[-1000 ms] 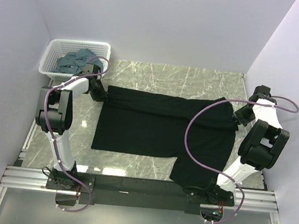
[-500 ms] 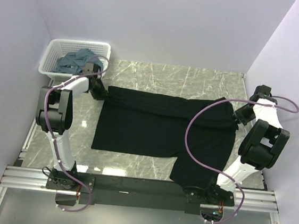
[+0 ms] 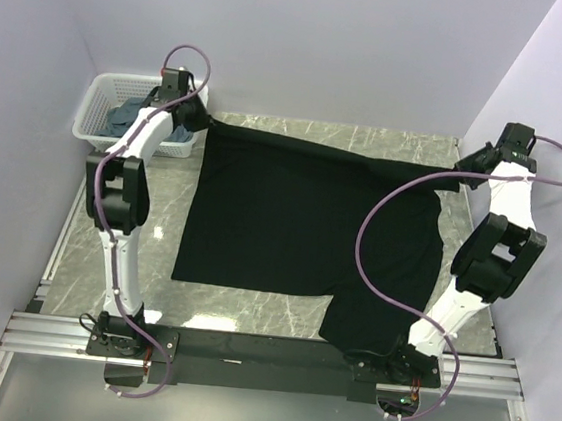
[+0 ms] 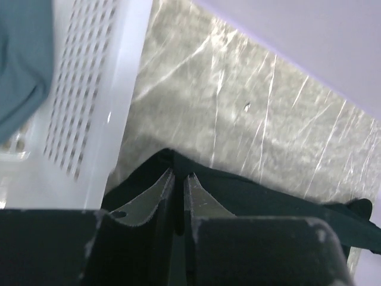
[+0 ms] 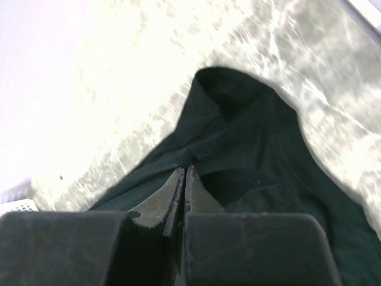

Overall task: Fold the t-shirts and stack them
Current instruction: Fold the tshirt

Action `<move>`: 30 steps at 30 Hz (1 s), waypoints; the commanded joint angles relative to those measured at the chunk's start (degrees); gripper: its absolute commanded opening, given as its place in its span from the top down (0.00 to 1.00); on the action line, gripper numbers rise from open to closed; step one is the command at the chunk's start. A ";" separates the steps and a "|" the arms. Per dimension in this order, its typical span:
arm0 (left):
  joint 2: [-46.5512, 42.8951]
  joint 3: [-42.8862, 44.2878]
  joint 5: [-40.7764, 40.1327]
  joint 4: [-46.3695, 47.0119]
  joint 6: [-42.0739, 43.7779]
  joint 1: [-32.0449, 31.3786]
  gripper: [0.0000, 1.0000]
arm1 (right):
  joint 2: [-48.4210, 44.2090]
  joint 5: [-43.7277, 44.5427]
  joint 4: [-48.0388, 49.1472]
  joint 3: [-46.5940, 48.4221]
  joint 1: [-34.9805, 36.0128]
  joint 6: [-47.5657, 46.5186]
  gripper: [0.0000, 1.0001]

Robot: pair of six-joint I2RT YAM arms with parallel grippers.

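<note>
While both arms reach toward the back of the table, the black t-shirt (image 3: 300, 223) lies spread over the middle of it, and its far edge runs in a nearly straight line from one gripper to the other. The left gripper (image 3: 197, 119), at about 11 o'clock in the top view, has its two fingers pressed together on the far left corner of the cloth; the left wrist view shows the black fabric pinched between the tips. The right gripper (image 3: 467, 167), at about 2 o'clock, is clamped in the same way on the far right corner, where the cloth makes a small fold around the tips. At 5 o'clock the near part of the shirt hangs over the front edge of the table.

The table (image 3: 369, 141) has a grey-green marble pattern with pale veins, and bare stone shows along the far side and at 9 o'clock. A white basket (image 3: 90, 110) with lattice walls stands in the corner at 10 o'clock, just beside the left gripper, and the blue-grey shirts (image 3: 125, 114) lie crumpled inside it. The back wall (image 3: 329, 45) and the side walls (image 3: 17, 143) are plain pale lilac. A metal rail (image 3: 246, 352) crosses at 6 o'clock. A purple cable (image 3: 362, 249) loops over the shirt on the right.
</note>
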 commanded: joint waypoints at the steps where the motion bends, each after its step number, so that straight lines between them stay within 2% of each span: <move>1: 3.93 5.95 -0.36 1.57 1.26 0.76 0.85 | 2.75 -0.69 4.32 4.92 -1.01 0.11 1.00; 9: 3.24 2.45 -0.36 3.68 2.14 1.11 0.85 | 0.48 -0.96 4.76 3.01 -1.10 -2.18 1.00; 14: 5.86 9.03 0.43 1.22 3.01 1.64 0.85 | 3.19 -1.31 2.57 8.97 -1.45 -2.27 1.00; 21: 2.09 5.26 0.62 9.39 2.93 1.64 0.85 | 4.07 -5.26 8.10 9.24 -1.54 0.28 1.00; 26: 4.90 7.64 2.19 5.97 2.75 1.64 0.85 | 4.26 -5.53 7.31 8.11 -1.54 0.02 1.00; 30: 4.12 4.84 2.89 5.00 1.96 1.73 0.84 | 2.50 -4.21 6.00 5.29 -1.54 -0.68 1.00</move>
